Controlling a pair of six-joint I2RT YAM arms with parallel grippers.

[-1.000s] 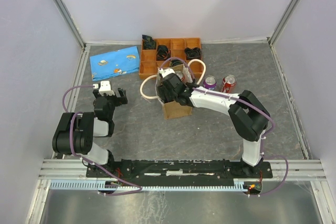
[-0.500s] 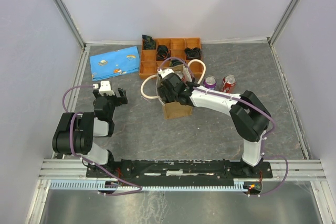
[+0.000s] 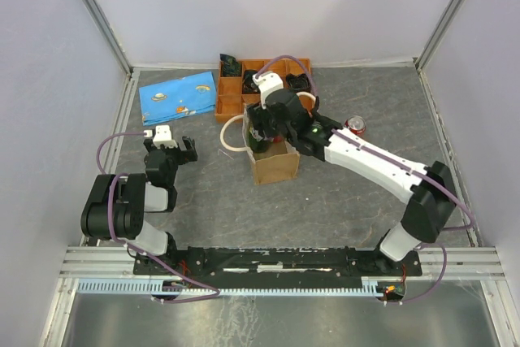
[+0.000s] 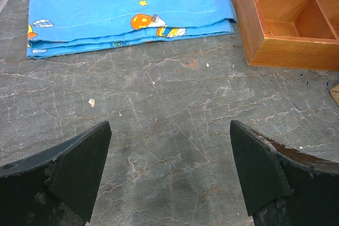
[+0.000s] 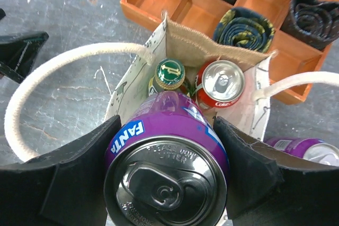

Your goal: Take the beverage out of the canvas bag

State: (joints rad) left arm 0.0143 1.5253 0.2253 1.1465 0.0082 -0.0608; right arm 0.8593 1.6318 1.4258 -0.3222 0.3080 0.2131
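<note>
Fanta can held upright, straight above the bag's mouth

Top view: the right gripper (image 3: 270, 122) hangs over the far part of the canvas bag (image 3: 275, 168) at mid-table, and the left gripper (image 3: 169, 142) sits well apart to the left. Left wrist view: its jaws stand wide over bare table (image 4: 175, 104), with nothing between them. Right wrist view: the right gripper's jaws clamp the sides of a purple Fanta can (image 5: 168, 183), its long axis vertical. The bag's open mouth lies directly below, with a green-capped bottle (image 5: 168, 73) and a red can (image 5: 223, 84) inside. The next move probably calls for a sideways carry clear of the rim.
</note>
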